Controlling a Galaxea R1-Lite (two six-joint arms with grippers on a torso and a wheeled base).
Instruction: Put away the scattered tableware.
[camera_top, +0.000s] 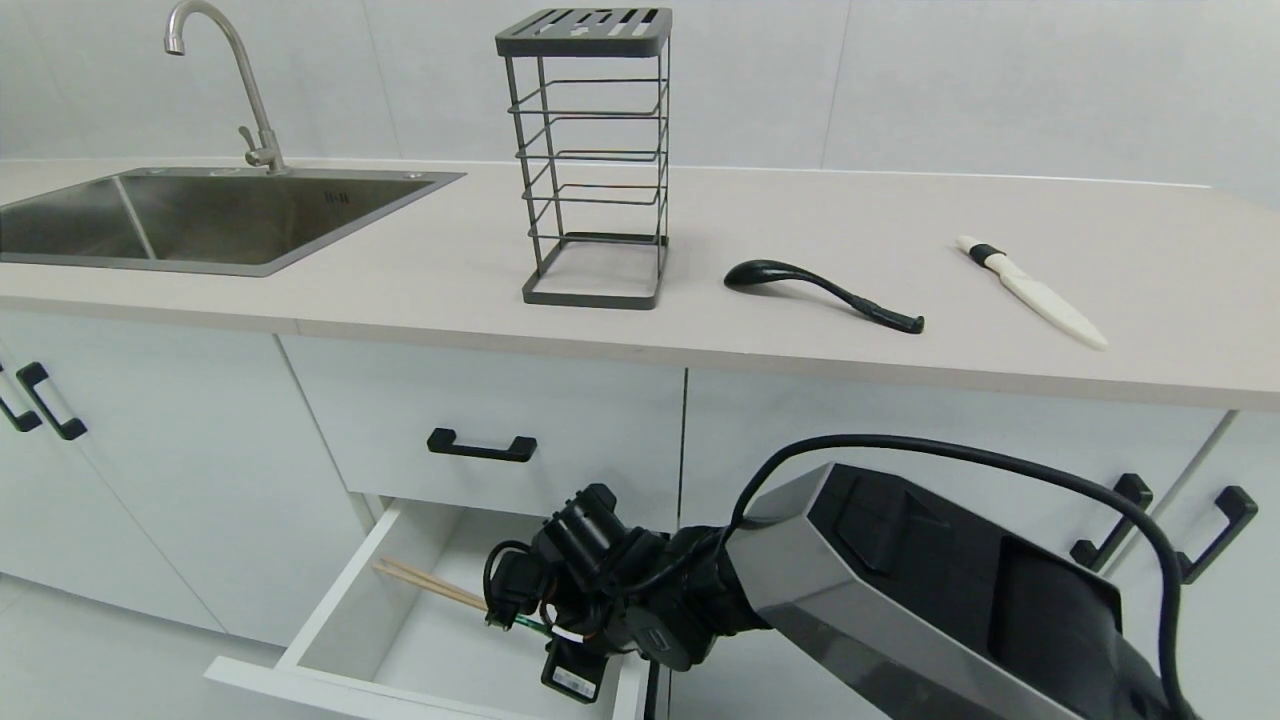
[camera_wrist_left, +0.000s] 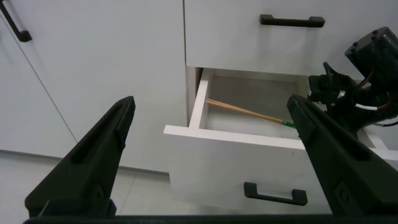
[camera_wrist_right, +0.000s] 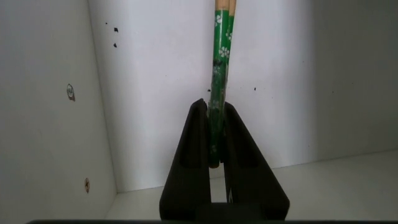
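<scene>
over the drawer (camera_top: 335, 600), right gripper (camera_wrist_right: 214, 109) tight on half-hidden chopsticks (camera_wrist_right: 219, 56); left gripper (camera_wrist_left: 211, 102) agape

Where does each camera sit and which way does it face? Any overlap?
Head: on the head, facing forward and down at the counter, knife rack, black ladle, white knife and open drawer; right arm shows.
Left wrist: on the left wrist, facing the drawer's front; open left gripper shows.
Right wrist: on the right wrist, looking into the drawer; right gripper shut on the chopsticks.
Shared: all three show the chopsticks.
</scene>
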